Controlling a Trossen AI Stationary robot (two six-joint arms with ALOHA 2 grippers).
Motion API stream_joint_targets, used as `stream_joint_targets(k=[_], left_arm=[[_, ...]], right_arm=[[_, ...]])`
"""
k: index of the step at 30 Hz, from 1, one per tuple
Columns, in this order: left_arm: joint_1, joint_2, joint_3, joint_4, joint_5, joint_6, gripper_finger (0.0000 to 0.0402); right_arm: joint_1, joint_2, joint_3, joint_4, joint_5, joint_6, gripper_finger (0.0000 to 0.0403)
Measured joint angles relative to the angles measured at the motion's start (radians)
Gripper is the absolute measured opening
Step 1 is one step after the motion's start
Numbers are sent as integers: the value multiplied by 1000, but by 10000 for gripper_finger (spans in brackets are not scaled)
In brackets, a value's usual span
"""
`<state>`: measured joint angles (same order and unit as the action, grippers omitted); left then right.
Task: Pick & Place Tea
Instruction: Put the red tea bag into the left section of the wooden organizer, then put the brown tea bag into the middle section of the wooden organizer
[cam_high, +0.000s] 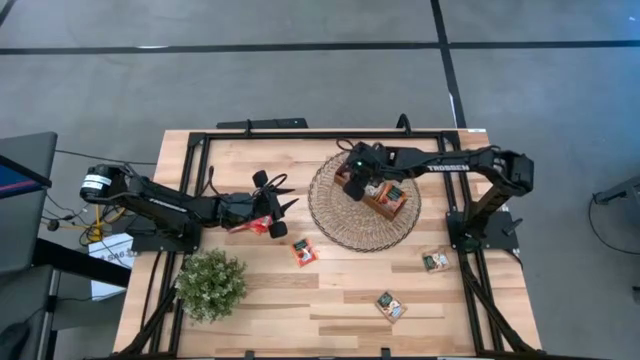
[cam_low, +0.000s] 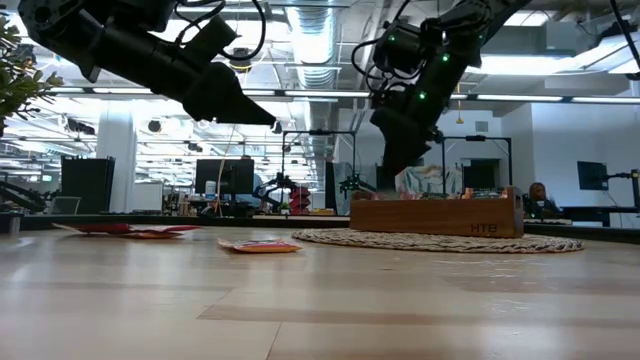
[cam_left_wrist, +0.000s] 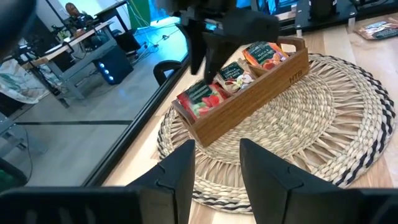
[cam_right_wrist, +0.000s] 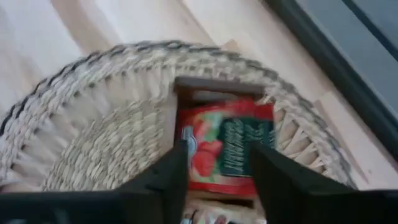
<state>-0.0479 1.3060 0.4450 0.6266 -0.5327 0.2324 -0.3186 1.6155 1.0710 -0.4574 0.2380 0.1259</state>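
Several tea sachets (cam_high: 304, 252) lie loose on the table (cam_high: 330, 310), near the round woven mat (cam_high: 335, 222). More sachets sit in the wooden tray (cam_left_wrist: 249, 102) on that mat. One red sachet (cam_right_wrist: 225, 151) lies in the tray's end box. The right gripper (cam_right_wrist: 216, 169) hangs just above it, fingers apart, holding nothing. The left gripper (cam_left_wrist: 216, 163) waits beside the mat, fingers apart, empty.

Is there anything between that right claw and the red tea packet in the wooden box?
Nothing visible does. The right gripper hangs directly over the red square tea sachet, which lies in the end compartment of the long brown wooden tray on the round woven straw mat; its fingers are open, with only air between.
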Motion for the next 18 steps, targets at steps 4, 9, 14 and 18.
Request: stream_joint_targets(k=[4, 9, 14, 18], left_arm=[[0, 0, 0, -2, 0, -1, 119], [0, 0, 0, -4, 0, -1, 119], [0, 0, 0, -18, -1, -1, 119], [0, 0, 0, -26, -1, -17, 119]], right_arm=[[-14, 0, 53, -99, 75, 32, 219], [3, 0, 101, -177, 184, 37, 238], [51, 0, 102, -196, 126, -2, 232], [-8, 0, 102, -196, -35, -10, 221]])
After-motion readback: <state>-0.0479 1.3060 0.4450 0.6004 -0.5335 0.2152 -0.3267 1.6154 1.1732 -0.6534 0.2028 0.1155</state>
